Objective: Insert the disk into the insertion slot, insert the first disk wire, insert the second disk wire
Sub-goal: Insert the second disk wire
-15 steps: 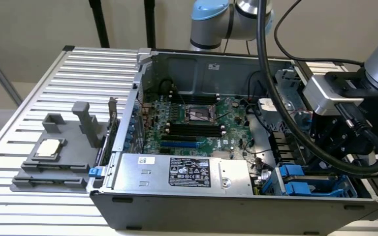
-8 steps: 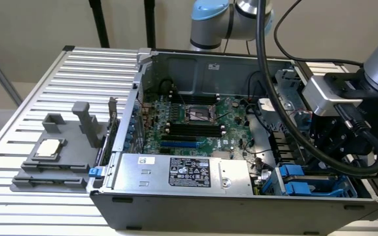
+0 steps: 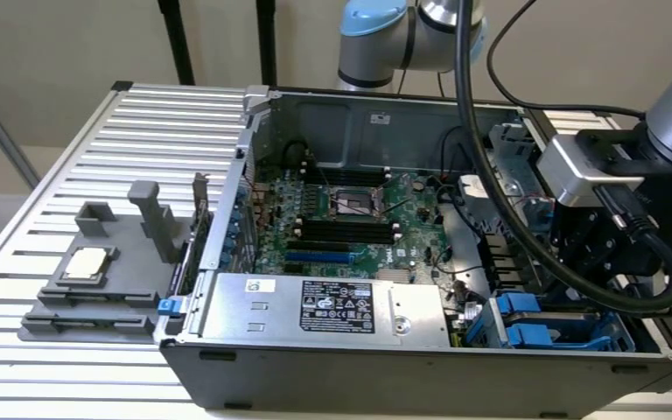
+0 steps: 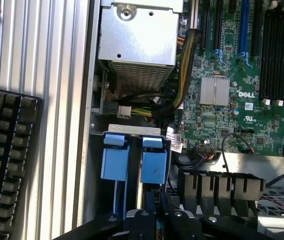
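Blue: carrier tabs (image 4: 132,162) of two drive carriers, side by side in the cage, lower centre of the wrist view; in the exterior view, blue carriers at lower right of the frame.
Slot (image 3: 542,328): dark metal drive cage in the lower right corner of the case, blue carriers seated in it.
Disk (image 4: 152,165): blue carrier sitting in the cage bay just ahead of the tool; drive body itself hidden under the plastic, so label not readable.
Tool (image 4: 157,220): black fingers at the bottom edge of the wrist view, drawn together, something thin held between them; directly above the blue carriers. In the exterior view, black body (image 3: 598,249) at right of the frame, hanging over the cage; fingertips partly hidden behind the black cable.
Case (image 3: 430,372): dark grey tower lying open on its side, centre of the exterior view.
Board (image 3: 348,223): green, with black socket in the middle of the case.
Box (image 3: 325,306): silver, black label, along the near wall of the case, left of the cage.
Wires (image 4: 181,75): yellow and black bundle between the silver box and the board in the wrist view.
Counter (image 3: 67,157): ribbed aluminium slats under the case.
Fixture (image 3: 97,280): grey holder at left of the exterior view, carrying a small silver chip.
Keyboard (image 4: 4,165): black, left edge of the wrist view, on the slats.
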Motion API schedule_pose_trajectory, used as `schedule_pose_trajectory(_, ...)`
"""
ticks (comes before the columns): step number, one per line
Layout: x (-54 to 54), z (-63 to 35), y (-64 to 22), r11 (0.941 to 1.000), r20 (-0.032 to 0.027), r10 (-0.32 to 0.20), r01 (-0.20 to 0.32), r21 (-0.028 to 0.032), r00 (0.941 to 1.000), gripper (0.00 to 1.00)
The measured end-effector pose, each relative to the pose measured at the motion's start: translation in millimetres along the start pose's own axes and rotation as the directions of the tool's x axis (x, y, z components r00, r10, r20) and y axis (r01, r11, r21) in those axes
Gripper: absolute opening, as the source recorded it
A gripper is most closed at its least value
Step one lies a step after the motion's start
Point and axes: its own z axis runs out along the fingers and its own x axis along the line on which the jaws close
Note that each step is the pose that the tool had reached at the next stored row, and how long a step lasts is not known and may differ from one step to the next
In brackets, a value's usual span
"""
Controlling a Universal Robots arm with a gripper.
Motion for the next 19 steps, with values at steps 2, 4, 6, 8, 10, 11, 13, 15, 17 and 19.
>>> schedule_pose_trajectory(2,-0.3,0.0,0.0,1.0000,-0.0001,0.000,0.000,0.0000,1.0000,0.16)
schedule_pose_trajectory(4,-0.7,0.1,0.0,1.0000,0.0001,0.000,0.000,0.0000,1.0000,0.16)
schedule_pose_trajectory(6,-1.0,0.0,0.0,1.0000,0.0000,0.000,0.000,0.0000,1.0000,0.16)
schedule_pose_trajectory(8,-1.2,0.0,0.0,1.0000,-0.0001,0.000,0.000,0.0000,1.0000,0.16)
schedule_pose_trajectory(10,-1.2,0.0,0.0,1.0000,-0.0001,0.000,0.000,0.0000,1.0000,0.16)
schedule_pose_trajectory(11,-1.2,0.0,0.0,1.0000,-0.0001,0.000,0.000,0.0000,1.0000,0.16)
schedule_pose_trajectory(13,-1.2,0.0,0.0,1.0000,-0.0001,0.000,0.000,0.0000,1.0000,0.16)
schedule_pose_trajectory(15,-1.2,0.0,0.0,1.0000,-0.0001,0.000,0.000,0.0000,1.0000,0.16)
schedule_pose_trajectory(17,-0.6,0.0,0.0,1.0000,0.0000,0.000,0.000,0.0000,1.0000,0.16)
schedule_pose_trajectory(19,-0.1,-0.1,0.1,1.0000,-0.0002,0.000,0.000,0.0000,1.0000,0.16)
